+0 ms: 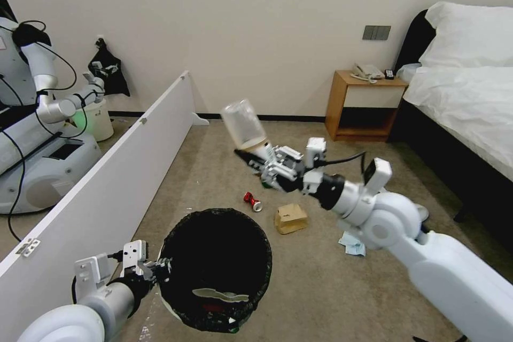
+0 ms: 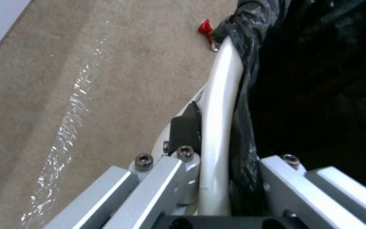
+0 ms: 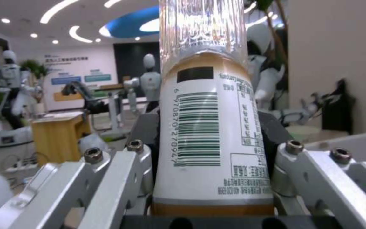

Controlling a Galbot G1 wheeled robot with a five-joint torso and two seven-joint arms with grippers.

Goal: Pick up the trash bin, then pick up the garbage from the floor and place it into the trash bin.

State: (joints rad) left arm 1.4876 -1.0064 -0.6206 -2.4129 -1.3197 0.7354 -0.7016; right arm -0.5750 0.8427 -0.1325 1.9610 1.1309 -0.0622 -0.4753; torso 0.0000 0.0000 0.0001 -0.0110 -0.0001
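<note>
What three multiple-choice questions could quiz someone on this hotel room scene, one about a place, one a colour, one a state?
1. Where is the red can?
A. on the carpet beyond the trash bin
B. on the bed
C. inside the bin

2. What colour is the bin's liner?
A. blue
B. black
C. white

3. What is the right end effector doing?
A. hanging open
B. pressing the floor
C. gripping a bottle

Answers: 1 A, it lies on carpet past the rim. 2 B, black bag over the rim. 3 C, fingers clamp the labelled bottle, while the left end effector holds the bin's rim.

bed (image 1: 470, 80) R | nightstand (image 1: 363, 109) w/ phone (image 1: 366, 71) | white partition (image 1: 107, 192) L | black bag, prob. (image 1: 108, 69)
</note>
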